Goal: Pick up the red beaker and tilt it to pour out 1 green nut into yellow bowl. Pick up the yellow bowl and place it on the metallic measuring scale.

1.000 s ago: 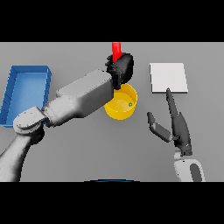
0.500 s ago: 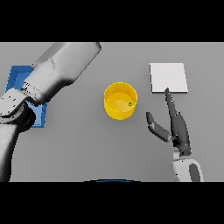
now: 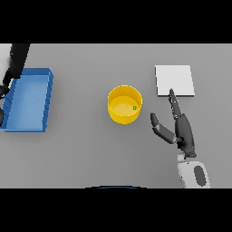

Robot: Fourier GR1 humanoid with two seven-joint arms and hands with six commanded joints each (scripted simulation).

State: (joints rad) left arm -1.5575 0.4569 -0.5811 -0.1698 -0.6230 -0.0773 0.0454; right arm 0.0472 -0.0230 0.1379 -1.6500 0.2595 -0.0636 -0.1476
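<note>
**Nut's in, bowl is next**

We're looking down on the worktop [image 3: 81, 149] and the yellow bowl [image 3: 124, 105] sits upright near the middle, with one green nut [image 3: 134, 108] lying inside by its right wall. So we judge the pour done; the beaker is nowhere in view. The scale [image 3: 175, 80], a pale square plate, lies up and to the right of the bowl, apart from it.

Our right hand [image 3: 181, 131] hovers just right of the bowl, fingers straight and pointing toward the scale, thumb spread out toward the bowl, holding nothing. Only a dark arm shows at the far left edge above the blue tray [image 3: 28, 99]; the left hand itself we can't see.

Now the lift. We'd bring the right hand in to the bowl's right side, thumb on one face of the wall and fingers on the other, and pinch firmly. Keep the bowl level so the nut doesn't roll out, carry it over, and set it down square on the plate's middle.
</note>
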